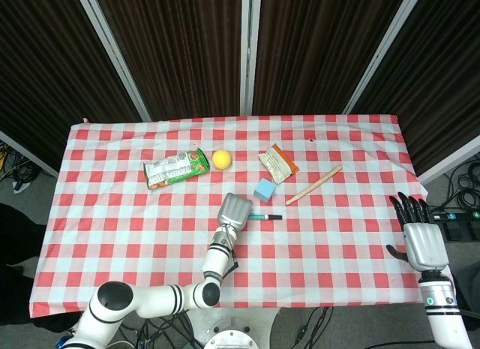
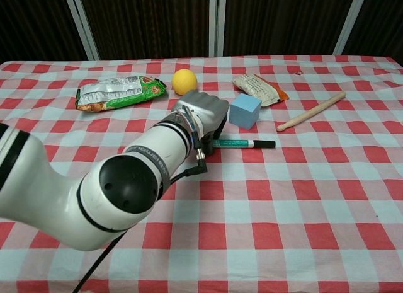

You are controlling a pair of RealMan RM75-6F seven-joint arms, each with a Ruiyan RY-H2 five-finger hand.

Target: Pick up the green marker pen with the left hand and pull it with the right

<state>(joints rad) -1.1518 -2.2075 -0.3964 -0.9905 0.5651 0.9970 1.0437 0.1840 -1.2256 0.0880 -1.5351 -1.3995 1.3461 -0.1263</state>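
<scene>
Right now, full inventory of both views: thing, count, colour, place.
green marker pen: 1, green barrel with black cap, lying flat mid-table, its left end at the left hand
blue cube: 1, light blue, just behind the pen
yellow ball: 1, yellow, left of the cube, further back
snack bag: 1, green and silver, left of the ball
packet: 1, beige with orange edge, right of and behind the cube
wooden stick: 1, pale wood, angled, right side
tablecloth: 1, red and white check
left hand: 1, grey, over the pen's left end; grasp hidden
right hand: 1, grey and black, off the table's right edge, holding nothing
</scene>
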